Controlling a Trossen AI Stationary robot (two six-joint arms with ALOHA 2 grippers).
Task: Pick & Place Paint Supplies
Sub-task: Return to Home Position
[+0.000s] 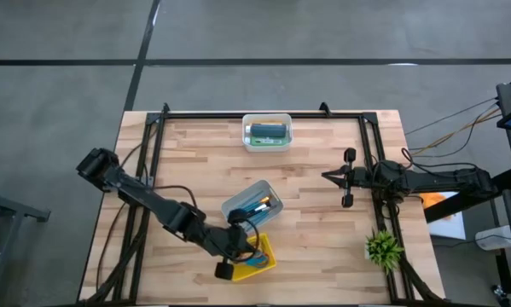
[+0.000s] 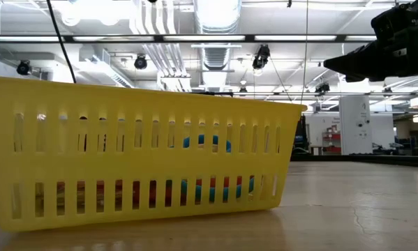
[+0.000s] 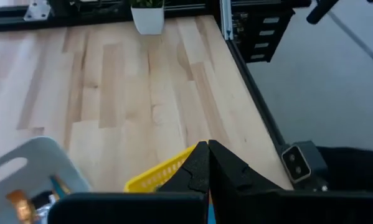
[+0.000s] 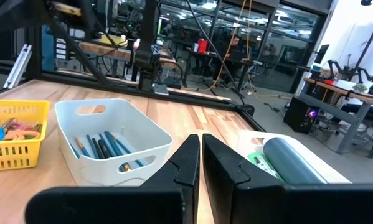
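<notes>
1. High view: the left gripper (image 1: 245, 246) hangs over the yellow bin (image 1: 266, 258) near the front edge of the table (image 1: 323, 230). Whether its claw is spread cannot be told from here. Just beside that bin, further in, the brush bin (image 1: 235, 205) holds the brushes (image 1: 258, 206). At the far edge, the tube bin (image 1: 267, 118) holds the tubes (image 1: 268, 132). The right gripper (image 1: 327, 176) sits above the right side of the table, well apart from all three bins. A plant (image 1: 383, 247) stands at the front right
2. Low view: the yellow bin (image 2: 139, 104) fills the left of the picture, with blue and red shapes showing through its slots. A dark arm part (image 2: 397, 42) hangs at the upper right; I cannot tell which arm it belongs to
3. Left wrist view: the left gripper (image 3: 208, 146) has its fingers pressed together, pinching nothing, above the yellow bin (image 3: 155, 177). The brush bin (image 3: 30, 155) is alongside
4. Right wrist view: the right gripper (image 4: 200, 138) is pressed together and empty. Beyond it, the brushes (image 4: 105, 146) lie in the brush bin (image 4: 155, 140), a dark tube lies in the tube bin (image 4: 251, 138), and scissors (image 4: 9, 132) lie in the yellow bin (image 4: 12, 155)
</notes>
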